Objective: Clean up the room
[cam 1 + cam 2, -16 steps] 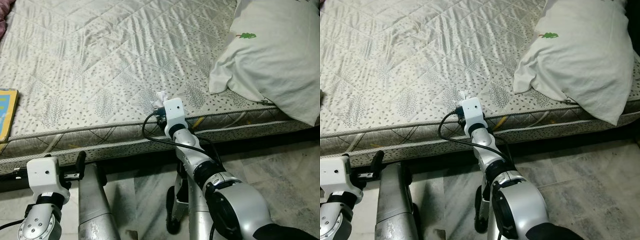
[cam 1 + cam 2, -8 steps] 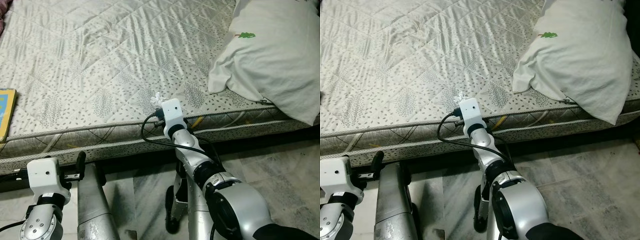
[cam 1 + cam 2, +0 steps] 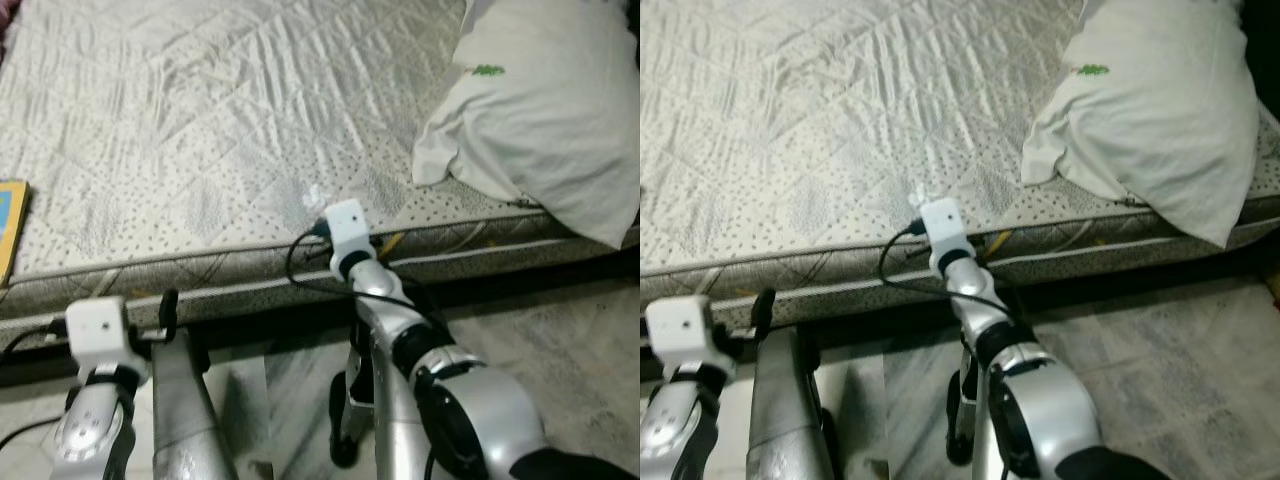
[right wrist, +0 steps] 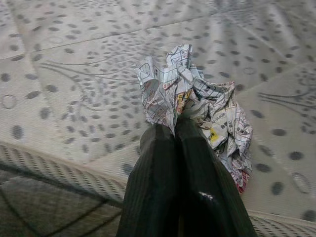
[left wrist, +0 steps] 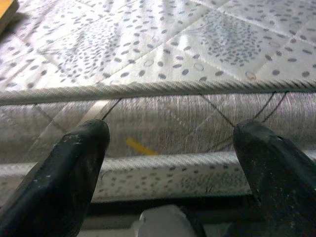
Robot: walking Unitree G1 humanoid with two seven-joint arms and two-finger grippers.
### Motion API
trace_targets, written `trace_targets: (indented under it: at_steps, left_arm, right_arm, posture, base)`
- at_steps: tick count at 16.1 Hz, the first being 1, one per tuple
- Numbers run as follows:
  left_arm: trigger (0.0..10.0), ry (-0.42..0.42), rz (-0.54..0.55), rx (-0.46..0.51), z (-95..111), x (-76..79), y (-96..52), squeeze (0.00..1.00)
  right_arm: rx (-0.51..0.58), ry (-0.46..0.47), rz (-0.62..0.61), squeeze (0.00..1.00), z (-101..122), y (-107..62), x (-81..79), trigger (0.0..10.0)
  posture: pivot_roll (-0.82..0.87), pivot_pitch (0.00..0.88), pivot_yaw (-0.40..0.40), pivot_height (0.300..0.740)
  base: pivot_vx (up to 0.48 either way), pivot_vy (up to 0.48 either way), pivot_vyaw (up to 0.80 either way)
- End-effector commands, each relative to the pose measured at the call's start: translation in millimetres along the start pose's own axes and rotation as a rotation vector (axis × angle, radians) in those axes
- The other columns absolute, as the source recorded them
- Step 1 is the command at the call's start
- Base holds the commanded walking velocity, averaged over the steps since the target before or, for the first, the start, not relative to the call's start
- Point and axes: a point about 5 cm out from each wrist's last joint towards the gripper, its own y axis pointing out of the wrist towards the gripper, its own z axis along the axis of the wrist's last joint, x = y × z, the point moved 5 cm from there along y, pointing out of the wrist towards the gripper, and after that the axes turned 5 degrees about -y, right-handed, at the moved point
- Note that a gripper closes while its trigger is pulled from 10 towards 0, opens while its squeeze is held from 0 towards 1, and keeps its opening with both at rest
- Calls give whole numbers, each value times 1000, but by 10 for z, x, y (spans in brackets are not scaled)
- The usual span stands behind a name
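Still resting on the mattress (image 3: 200, 140): crumpled paper (image 4: 197, 106), pinched tight in the right gripper (image 4: 178, 129) near the bed's edge. Ready for carrying off. Left gripper (image 5: 173, 148) spread wide, idle below, facing the mattress side.

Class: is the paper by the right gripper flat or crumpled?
Crumpled: the paper is a creased wad that the right gripper pinches.

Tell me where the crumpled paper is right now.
The crumpled paper is pinched in the right gripper at the mattress's near edge, left of the white pillow.
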Motion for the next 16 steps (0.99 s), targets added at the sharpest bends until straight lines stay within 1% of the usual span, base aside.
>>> trace_targets:
  at_steps: [1, 3, 4, 5, 6, 7, 8, 9, 10, 11, 12, 13, 14, 15, 16]
  left_arm:
    - [10000, 12, 7, -7, -38, -35, 32, 0]
    - [10000, 24, -22, 28, 44, 5, 228, 0]
    - [10000, 28, -37, 37, 75, 29, 308, 0]
    - [10000, 33, -59, 53, 130, 72, 426, 0]
    - [10000, 44, -87, 71, 182, 131, 544, 0]
    - [10000, 51, -99, 76, 196, 154, 606, 0]
    - [10000, 53, -103, 78, 198, 161, 633, 0]
    - [10000, 51, -99, 103, 239, 151, 718, 0]
    - [10000, 49, -98, 107, 246, 157, 787, 0]
    - [10000, 49, -99, 108, 247, 165, 798, 0]
    - [10000, 50, -116, 111, 226, 229, 827, 0]
    - [10000, 46, -126, 112, 215, 277, 826, 0]
    - [10000, 34, -137, 113, 201, 319, 839, 0]
    - [10000, 22, -152, 116, 187, 357, 842, 0]
    - [10000, 11, -163, 125, 185, 393, 846, 0]
  right_arm:
    - [-21, 27, -15, 0, -81, -27, 70, 0]
    - [29, 56, -45, 0, -52, -61, 211, 0]
    - [42, 72, -63, 0, -40, -71, 274, 0]
    - [77, 96, -99, 0, -4, -96, 394, 0]
    - [151, 118, -147, 0, 71, -166, 563, 0]
    - [205, 115, -163, 0, 136, -219, 637, 0]
    - [226, 105, -167, 0, 162, -242, 661, 0]
    - [295, 93, -190, 0, 240, -360, 744, 0]
    - [336, 123, -236, 0, 273, -517, 850, 0]
    - [351, 132, -246, 0, 290, -568, 875, 0]
    - [369, 128, -289, 0, 299, -706, 962, 10000]
    - [374, 140, -336, 0, 296, -800, 1050, 10000]
    - [368, 131, -378, 0, 283, -887, 1127, 10000]
    - [303, 86, -436, 0, 179, -945, 1217, 10000]
    - [269, 52, -481, 0, 131, -1035, 1290, 10000]
  posture:
    - [129, 132, -74, 484]
    - [109, 87, -54, 484]
    - [88, 47, -31, 484]
    - [72, 20, -15, 484]
    - [43, 0, 10, 484]
    - [26, 0, 22, 484]
    - [26, 0, 22, 484]
    - [-2, 0, 41, 484]
    - [-29, 0, 59, 484]
    - [-29, 0, 59, 484]
    - [-53, 0, 77, 484]
    - [-62, 0, 83, 484]
    - [-73, 0, 90, 484]
    - [-75, 0, 94, 484]
    - [-73, 0, 89, 484]
  base:
    - [0, 0, 0]
    - [0, 0, 0]
    - [0, 0, 0]
    - [0, 0, 0]
    - [0, 0, 0]
    - [0, 0, 0]
    - [0, 0, 0]
    - [0, 0, 0]
    - [0, 0, 0]
    - [0, 0, 0]
    - [0, 0, 0]
    - [0, 0, 0]
    - [0, 0, 0]
    - [0, 0, 0]
    - [0, 0, 0]
